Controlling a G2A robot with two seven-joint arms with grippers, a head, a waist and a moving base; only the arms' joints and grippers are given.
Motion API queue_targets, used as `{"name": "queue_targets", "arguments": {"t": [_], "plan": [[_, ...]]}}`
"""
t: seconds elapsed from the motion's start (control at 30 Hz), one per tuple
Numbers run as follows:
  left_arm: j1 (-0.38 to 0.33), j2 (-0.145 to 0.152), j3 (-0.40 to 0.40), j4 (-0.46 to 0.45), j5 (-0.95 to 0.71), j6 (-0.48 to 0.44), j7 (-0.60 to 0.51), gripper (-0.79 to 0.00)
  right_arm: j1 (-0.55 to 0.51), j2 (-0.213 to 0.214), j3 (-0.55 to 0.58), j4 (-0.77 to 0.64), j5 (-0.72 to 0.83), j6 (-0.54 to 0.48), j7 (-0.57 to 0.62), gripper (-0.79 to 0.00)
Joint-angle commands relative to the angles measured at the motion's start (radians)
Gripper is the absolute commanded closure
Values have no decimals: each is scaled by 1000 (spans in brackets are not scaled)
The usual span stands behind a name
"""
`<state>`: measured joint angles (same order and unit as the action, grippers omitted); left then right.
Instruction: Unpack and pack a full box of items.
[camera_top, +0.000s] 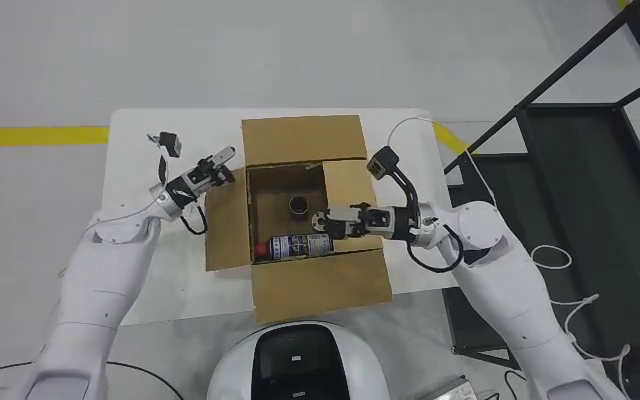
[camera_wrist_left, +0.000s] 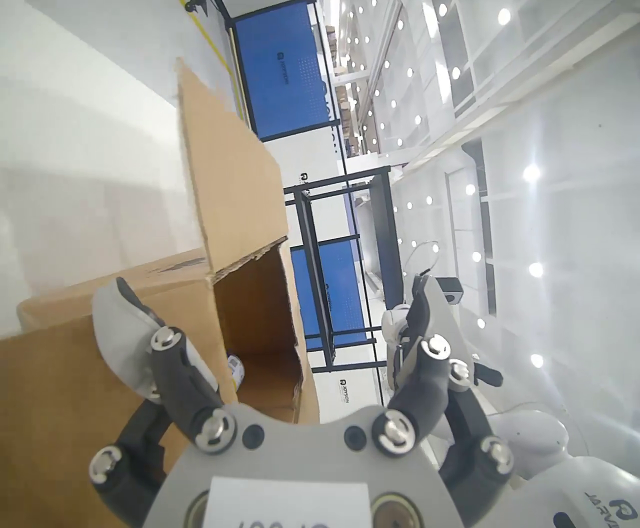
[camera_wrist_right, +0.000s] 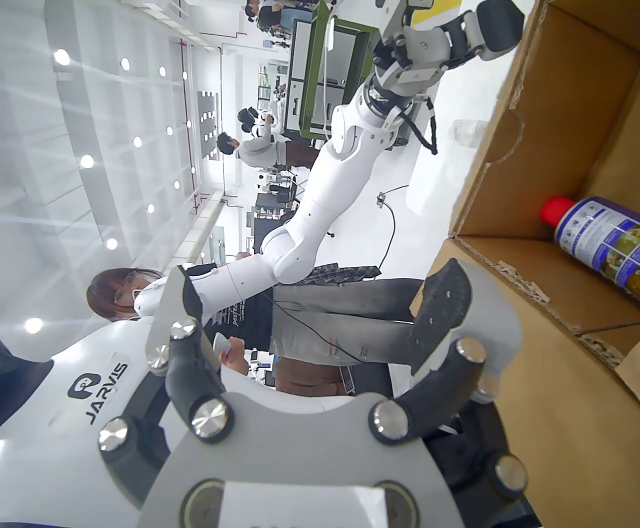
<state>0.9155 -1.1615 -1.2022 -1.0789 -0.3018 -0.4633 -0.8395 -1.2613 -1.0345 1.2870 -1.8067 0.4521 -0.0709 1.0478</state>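
- Right gripper (camera_wrist_right: 315, 295) nearest: hung over the right side of the box (camera_top: 290, 140), jaws spread wide, nothing between them.
- Left gripper (camera_wrist_left: 270, 300): hung above the left flap (camera_top: 226, 225), outside the opening, jaws likewise spread and empty.
- Bottle (camera_wrist_right: 600, 245): lay on its side on the box floor along the near wall, red cap toward the left, just beside the right gripper's tips as seen from above.
- Looked like a round bottle with smooth sides and a blue-and-white printed label.
- Small dark round thing (camera_top: 298, 206): stood farther back on the floor, apart from the bottle; too small to identify.
- Step, as judged: unpacking, with the bottle the likely next pick for the right arm.
- Next move, as judged: called for dropping into the box, setting the jaws across the body rather than along it, then closing.
- Risk: round body, likely to roll; little room by the near wall for one finger.
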Motion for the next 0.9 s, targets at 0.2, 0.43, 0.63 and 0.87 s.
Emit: {"name": "queue_targets", "arguments": {"t": [0.2,0.43,0.63,0.87], "plan": [[81,22,-58,-260,-42,34,-82,-785,-24,7,36,-19,23,4,15,-785],[51,14,-1,-341,-19,88,-91,-785,-75,15,94,-41,65,4,13,-785],[-21,-13,120,-304,26,118,-73,-785,-116,20,130,-41,110,9,24,-785],[-58,-33,179,-248,31,112,-29,-785,-115,22,133,-31,118,22,50,-785]]}}
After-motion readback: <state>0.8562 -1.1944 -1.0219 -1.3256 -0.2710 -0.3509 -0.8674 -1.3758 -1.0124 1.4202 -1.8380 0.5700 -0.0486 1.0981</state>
